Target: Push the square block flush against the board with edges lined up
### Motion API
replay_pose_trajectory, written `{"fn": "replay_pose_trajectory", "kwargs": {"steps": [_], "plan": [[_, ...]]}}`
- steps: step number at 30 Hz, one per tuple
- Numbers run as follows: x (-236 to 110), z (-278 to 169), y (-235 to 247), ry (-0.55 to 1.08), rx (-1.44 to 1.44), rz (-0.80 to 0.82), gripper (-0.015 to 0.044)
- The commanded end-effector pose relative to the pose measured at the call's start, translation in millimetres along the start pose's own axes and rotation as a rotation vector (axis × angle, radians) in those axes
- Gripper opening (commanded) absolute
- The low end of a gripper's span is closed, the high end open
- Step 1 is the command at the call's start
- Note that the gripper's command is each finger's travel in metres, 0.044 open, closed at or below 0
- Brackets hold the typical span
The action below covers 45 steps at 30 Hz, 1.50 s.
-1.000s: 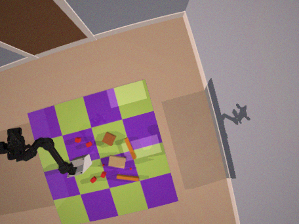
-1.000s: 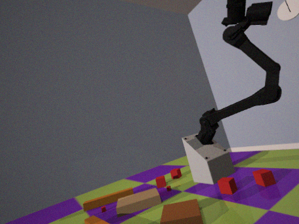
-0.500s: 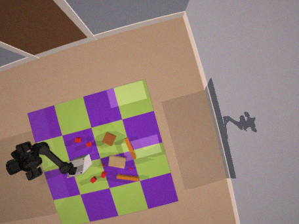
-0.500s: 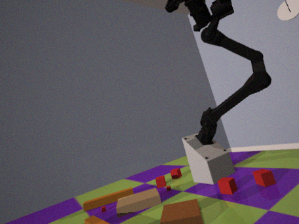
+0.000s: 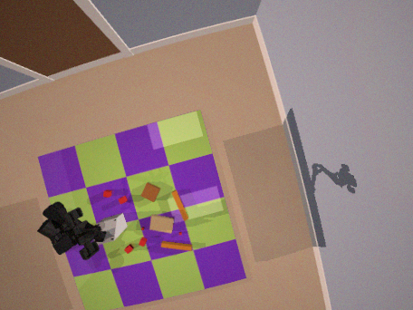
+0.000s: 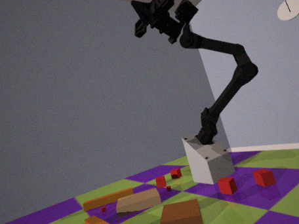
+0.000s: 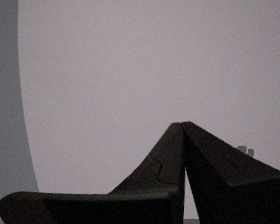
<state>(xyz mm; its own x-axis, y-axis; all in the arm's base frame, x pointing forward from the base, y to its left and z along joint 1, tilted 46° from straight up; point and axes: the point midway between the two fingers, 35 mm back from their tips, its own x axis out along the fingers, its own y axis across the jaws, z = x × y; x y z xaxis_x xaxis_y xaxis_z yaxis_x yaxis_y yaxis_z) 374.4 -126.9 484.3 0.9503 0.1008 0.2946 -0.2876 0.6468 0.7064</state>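
Observation:
A brown square block point(image 5: 150, 191) point(image 6: 180, 212) lies flat on the checkered mat point(image 5: 97, 159). A tan board point(image 5: 161, 223) point(image 6: 139, 200) lies a little in front of it, apart from it. Two thin orange boards lie nearby: one point(image 5: 179, 205) to the right of the square block and one point(image 5: 176, 246) point(image 6: 108, 198) beyond the tan board. My gripper point(image 6: 135, 4) point(image 7: 180, 131) is shut and empty. It is raised high above the mat, far from the blocks, and faces a bare wall in the wrist view.
The arm's grey base point(image 5: 113, 226) point(image 6: 207, 161) stands on the mat left of the blocks. Several small red cubes point(image 5: 122, 199) point(image 6: 227, 185) lie scattered around the base and the boards. Walls border the floor at the back and right.

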Motion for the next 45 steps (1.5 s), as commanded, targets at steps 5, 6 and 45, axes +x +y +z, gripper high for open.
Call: {"fn": "replay_pose_trajectory", "kwargs": {"steps": [5,6,45], "plan": [[38,-76,-51,0.211,0.052,-0.094,0.0],[41,-86,-57,0.237,0.058,-0.105,0.0],[-44,-464,-162,1.441,0.147,-0.281,0.0]]}}
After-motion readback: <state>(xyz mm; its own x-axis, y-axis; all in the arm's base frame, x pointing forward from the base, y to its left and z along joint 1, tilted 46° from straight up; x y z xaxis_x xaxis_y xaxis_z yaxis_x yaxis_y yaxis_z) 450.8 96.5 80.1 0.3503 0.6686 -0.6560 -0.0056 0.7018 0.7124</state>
